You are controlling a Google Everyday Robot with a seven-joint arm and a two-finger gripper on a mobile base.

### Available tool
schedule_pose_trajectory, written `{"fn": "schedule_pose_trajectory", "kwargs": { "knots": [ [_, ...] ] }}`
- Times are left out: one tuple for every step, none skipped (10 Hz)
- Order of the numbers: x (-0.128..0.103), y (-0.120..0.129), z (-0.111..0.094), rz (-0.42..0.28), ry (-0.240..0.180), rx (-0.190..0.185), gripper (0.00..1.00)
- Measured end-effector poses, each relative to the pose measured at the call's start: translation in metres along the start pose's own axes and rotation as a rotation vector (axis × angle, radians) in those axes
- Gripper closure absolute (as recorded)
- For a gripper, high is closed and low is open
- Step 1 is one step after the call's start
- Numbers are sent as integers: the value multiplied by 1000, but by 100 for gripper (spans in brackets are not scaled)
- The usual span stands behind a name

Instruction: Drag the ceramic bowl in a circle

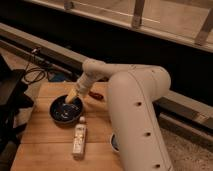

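Observation:
The ceramic bowl (65,109) is wide, dark and glossy. It sits on the wooden table (47,145) left of centre. My gripper (73,96) reaches down from the white arm (135,110) and sits at the bowl's far right rim, with its pale tips over the inside edge. The fingertips blend with the bowl's rim.
A small white bottle (79,137) lies on the table just in front of the bowl. A red object (98,96) lies right of the gripper. Part of a white cup with blue contents (114,143) shows beside the arm. Dark equipment and cables (30,75) stand at the left.

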Motion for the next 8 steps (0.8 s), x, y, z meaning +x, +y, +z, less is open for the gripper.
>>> {"fn": "schedule_pose_trajectory", "kwargs": {
  "knots": [
    [2,-2,4,9,9,-3,20],
    [5,-4,7,16,18,-5,21],
    [8,-5,14,24,35,-9,30],
    [11,-5,19,22,49,-7,38],
    [11,-2,23,9,65,-7,47],
    [10,3,30,-7,82,-10,56],
    [9,8,36,-23,99,-14,68],
    [11,6,38,-27,108,-14,79]
  ]
}}
